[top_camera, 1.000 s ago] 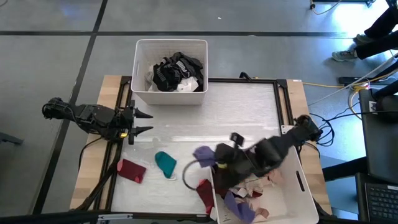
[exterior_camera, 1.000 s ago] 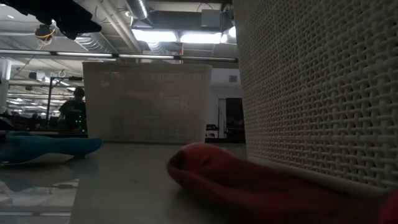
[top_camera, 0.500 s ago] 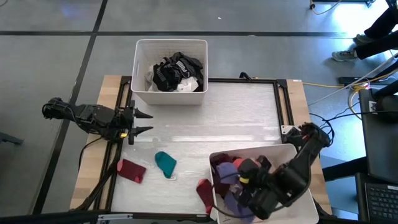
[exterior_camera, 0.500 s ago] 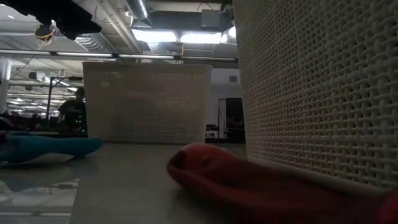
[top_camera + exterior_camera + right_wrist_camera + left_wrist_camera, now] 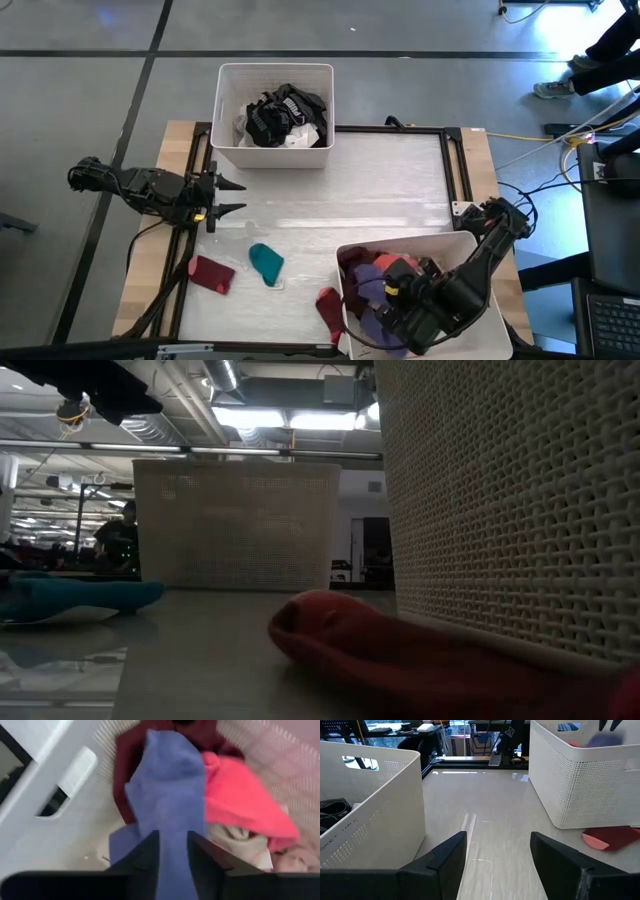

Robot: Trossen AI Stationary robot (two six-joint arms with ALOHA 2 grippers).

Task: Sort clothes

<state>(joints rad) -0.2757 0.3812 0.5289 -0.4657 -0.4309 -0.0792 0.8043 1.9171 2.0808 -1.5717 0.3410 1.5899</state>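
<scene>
My right gripper [image 5: 398, 303] is down inside the near white bin [image 5: 480, 258], opening to let go of a purple garment [image 5: 170, 795]. The bin also holds pink [image 5: 240, 805], maroon and beige clothes. My left gripper [image 5: 230, 197] is open and empty at the table's left edge; it also shows in its own wrist view [image 5: 497, 855]. On the table lie a maroon garment [image 5: 211, 273], a teal one [image 5: 266, 262] and a red one [image 5: 328, 308] against the near bin's left wall. The far bin [image 5: 228, 110] holds black and white clothes. My right gripper's two fingers are parting to release the purple garment, at the cloth's end nearest the wrist [image 5: 172, 855]. The rest of the garment lies slack over the maroon and pink clothes in the bin.
The two bins stand at the far left-centre and the near right, with bare table [image 5: 380, 190] between them. In the low view the red garment [image 5: 400, 650] lies against the near bin's mesh wall [image 5: 520, 510]. Cables run along the table's right side.
My right gripper has carried the purple garment from over the table beside the near bin's left wall, across the rim and down into that bin, toward the table's near right corner. The garment now lies on the clothes inside. In the last half second it has hardly moved.
</scene>
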